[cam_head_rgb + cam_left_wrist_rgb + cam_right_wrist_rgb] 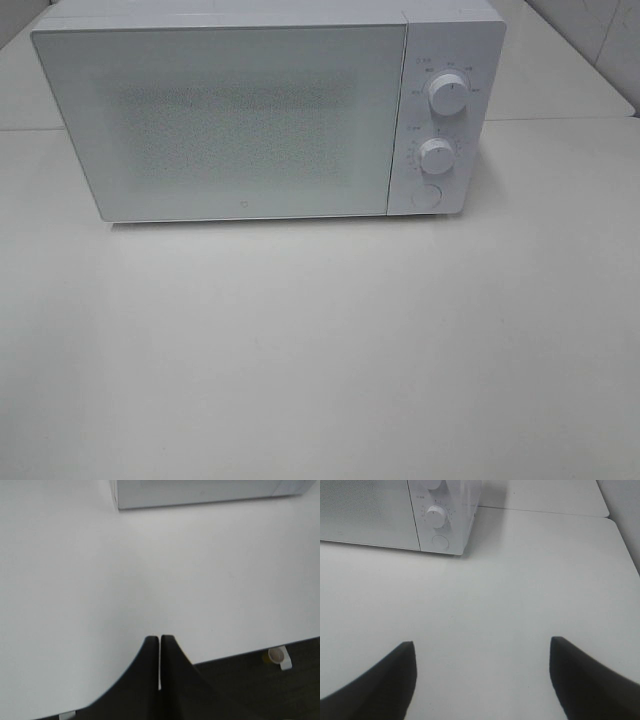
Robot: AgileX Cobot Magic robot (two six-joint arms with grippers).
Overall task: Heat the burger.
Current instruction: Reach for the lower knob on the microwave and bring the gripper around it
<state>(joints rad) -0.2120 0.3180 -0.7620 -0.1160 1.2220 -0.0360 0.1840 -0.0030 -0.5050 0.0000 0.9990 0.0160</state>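
The burger is out of view in every frame. A white microwave stands at the back of the white table with its door closed; its two dials and round button sit on the right panel. Neither arm shows in the exterior high view. In the left wrist view my left gripper is shut, its dark fingertips pressed together over the table's near edge, holding nothing. In the right wrist view my right gripper stands wide open and empty, in front of the microwave's control panel and some way from it.
A second white table adjoins behind and to the right of the microwave. Past the table's near edge the dark floor shows, with a small white cup-like object on it.
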